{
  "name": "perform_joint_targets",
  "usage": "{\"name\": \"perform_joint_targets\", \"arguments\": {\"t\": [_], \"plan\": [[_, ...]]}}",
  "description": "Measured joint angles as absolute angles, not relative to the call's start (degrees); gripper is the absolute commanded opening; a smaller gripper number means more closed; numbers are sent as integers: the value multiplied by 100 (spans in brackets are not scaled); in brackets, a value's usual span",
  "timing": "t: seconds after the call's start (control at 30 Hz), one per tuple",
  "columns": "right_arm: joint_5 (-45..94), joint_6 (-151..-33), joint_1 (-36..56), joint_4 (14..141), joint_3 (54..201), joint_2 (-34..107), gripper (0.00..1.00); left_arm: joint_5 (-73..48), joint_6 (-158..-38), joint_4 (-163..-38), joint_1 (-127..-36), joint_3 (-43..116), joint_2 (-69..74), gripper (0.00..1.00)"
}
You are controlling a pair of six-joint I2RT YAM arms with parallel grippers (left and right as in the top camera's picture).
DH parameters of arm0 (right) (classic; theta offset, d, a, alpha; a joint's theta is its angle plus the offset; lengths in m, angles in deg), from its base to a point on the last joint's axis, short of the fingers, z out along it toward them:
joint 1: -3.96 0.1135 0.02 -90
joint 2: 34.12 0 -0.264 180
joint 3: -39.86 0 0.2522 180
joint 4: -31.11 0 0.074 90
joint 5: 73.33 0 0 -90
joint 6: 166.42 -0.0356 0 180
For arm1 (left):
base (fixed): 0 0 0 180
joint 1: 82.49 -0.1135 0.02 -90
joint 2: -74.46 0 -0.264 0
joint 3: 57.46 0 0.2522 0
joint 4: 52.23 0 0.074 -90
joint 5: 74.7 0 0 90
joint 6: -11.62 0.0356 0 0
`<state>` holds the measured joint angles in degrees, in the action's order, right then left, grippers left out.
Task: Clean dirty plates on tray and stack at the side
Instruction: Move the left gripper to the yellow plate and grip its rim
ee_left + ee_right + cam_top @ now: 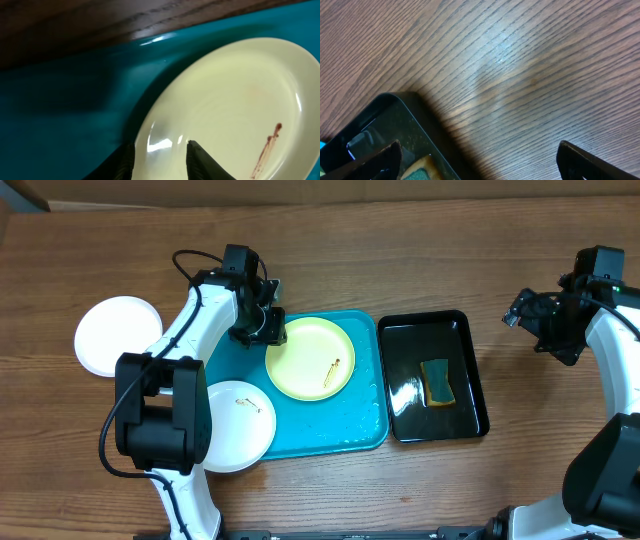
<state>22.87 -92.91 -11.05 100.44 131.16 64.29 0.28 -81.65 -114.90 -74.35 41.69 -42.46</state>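
The turquoise tray [340, 425] lies with its long axis left-right on the surface [400, 240]. It holds the yellow-green plate [305, 360], whose brown streak slants, and part of a smudged white plate [245, 435] that overhangs its near-left corner. A second white plate [118, 335] sits off it to the left. The black tray [410, 350], long axis near-far, holds a sponge [436, 383]. The left pincer [262, 328] is half-spread astride the yellow-green plate's rim; I cannot tell whether it is gripping. The right pincer [540, 325] is spread wide above the wood.

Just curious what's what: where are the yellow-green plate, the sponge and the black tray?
yellow-green plate [305, 352]: overhead view, its bare middle.
sponge [436, 383]: overhead view, its top face.
black tray [420, 316]: overhead view, its far rim.
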Motion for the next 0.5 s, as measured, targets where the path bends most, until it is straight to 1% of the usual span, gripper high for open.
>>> {"name": "perform_joint_targets", "arguments": {"t": [0.17,0.23,0.37,0.5], "plan": [[2287,-9289,-1105,10042,13116,6429,100,214,-8340,-11468,-7419,4160,-4249,31],[2287,-9293,-1105,10042,13116,6429,100,251,-8403,-11457,-7406,4127,-4246,29],[2287,-9291,-1105,10042,13116,6429,100,371,-8467,-11249,-7196,3920,-4251,29],[2287,-9291,-1105,10044,13116,6429,100,662,-8620,-11138,-6906,3727,-4257,24]]}}
